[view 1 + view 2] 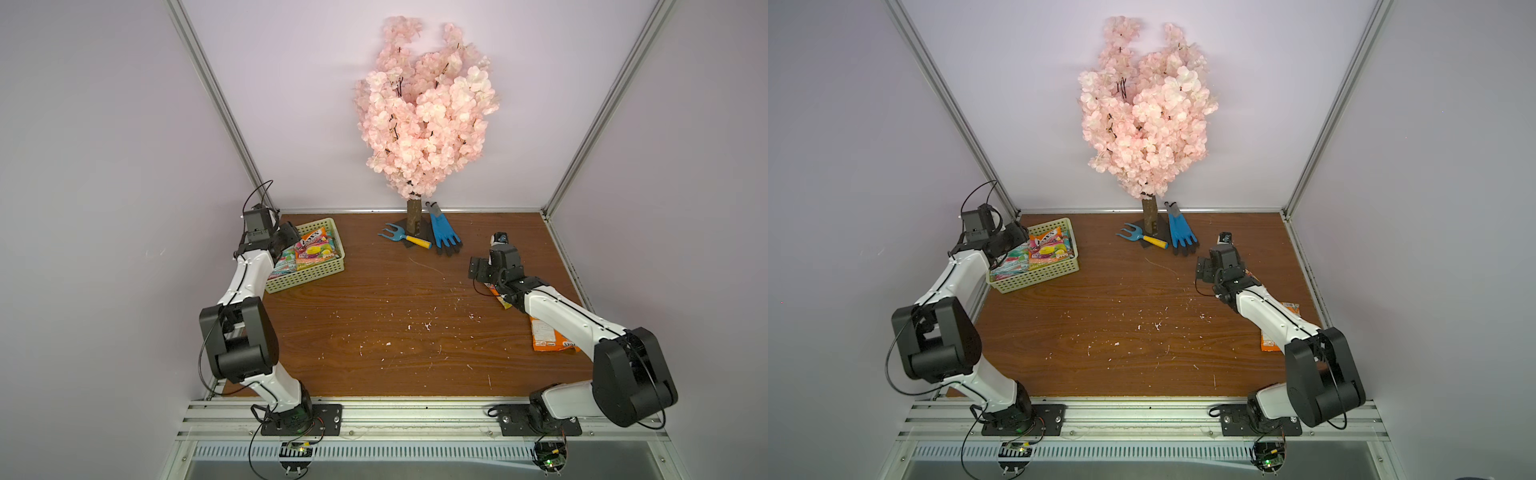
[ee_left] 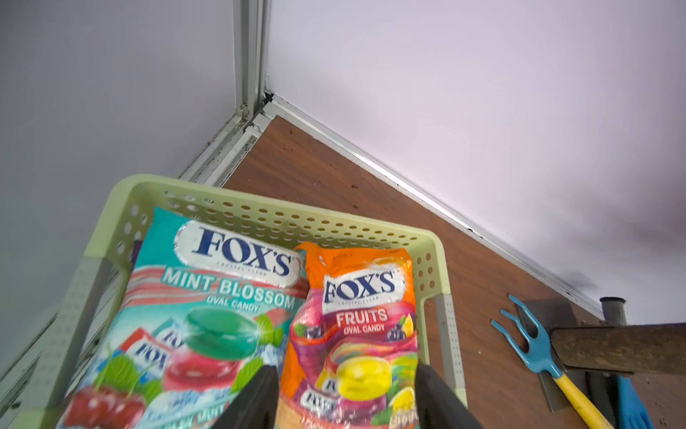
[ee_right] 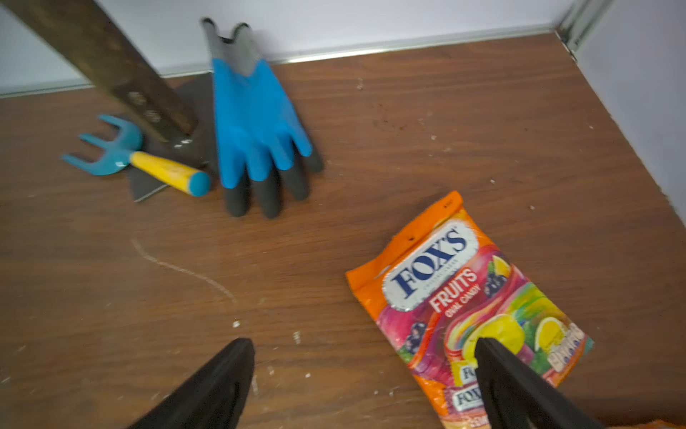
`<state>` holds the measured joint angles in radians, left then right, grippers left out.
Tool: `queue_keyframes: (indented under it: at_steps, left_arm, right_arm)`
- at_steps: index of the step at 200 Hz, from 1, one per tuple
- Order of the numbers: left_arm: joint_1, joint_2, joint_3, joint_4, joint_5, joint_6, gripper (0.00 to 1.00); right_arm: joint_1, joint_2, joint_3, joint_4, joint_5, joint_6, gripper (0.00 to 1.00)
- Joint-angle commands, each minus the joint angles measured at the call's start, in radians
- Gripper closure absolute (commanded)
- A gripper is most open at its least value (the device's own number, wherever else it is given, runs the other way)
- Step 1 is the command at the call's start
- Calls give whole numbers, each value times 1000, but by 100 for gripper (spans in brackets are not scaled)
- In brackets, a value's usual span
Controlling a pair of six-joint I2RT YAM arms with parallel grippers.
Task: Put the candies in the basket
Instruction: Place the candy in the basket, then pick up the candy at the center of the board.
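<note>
My left claw (image 2: 345,403) hangs over the basket (image 2: 260,219), its jaws partly apart and gripping nothing. Straight below the gap lies an orange Fruits bag (image 2: 356,323), flat inside the basket against its side wall. A teal Mint Blossom bag (image 2: 208,297) is in the basket too, touching that Fruits bag edge to edge, and more bags show beneath them in a top view.

My right claw (image 3: 365,393) is spread wide and empty, raised over the desk (image 1: 374,324), well apart from the basket. A second Fruits bag (image 3: 464,297) lies face up on the desk there. One finger (image 3: 519,390) sits over its lower corner, not touching it, and the other finger is off the bag over bare wood. Another orange bag (image 1: 548,336) lies back side up under my right arm, also far from the basket.
</note>
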<state>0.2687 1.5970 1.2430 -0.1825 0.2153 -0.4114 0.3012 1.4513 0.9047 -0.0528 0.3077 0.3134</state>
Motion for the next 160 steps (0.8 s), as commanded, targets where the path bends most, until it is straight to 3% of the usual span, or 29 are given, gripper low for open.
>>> queue_keyframes:
  at_steps: [1, 28, 54, 74, 131, 160]
  left_arm:
    - [-19, -93, -100, -28, 16, 36, 38]
    - [-44, -228, -211, -23, 132, 44, 41]
    - [-113, -275, -235, -63, 246, 53, 44]
    - [-182, -296, -272, -55, 311, 27, 46]
    - [-511, -276, -358, 50, 209, -103, 52]
    - [-607, -225, -392, 172, 179, -196, 52]
  right_arm:
    - [-79, 67, 77, -67, -35, -53, 6]
    - [-238, 189, 169, -77, -223, -71, 26]
    - [-343, 287, 243, -81, -414, -90, 39]
    - [-392, 360, 312, -146, -511, -127, 41]
    - [-475, 417, 350, -263, -506, -219, 38]
    - [-494, 435, 333, -280, -555, -251, 38]
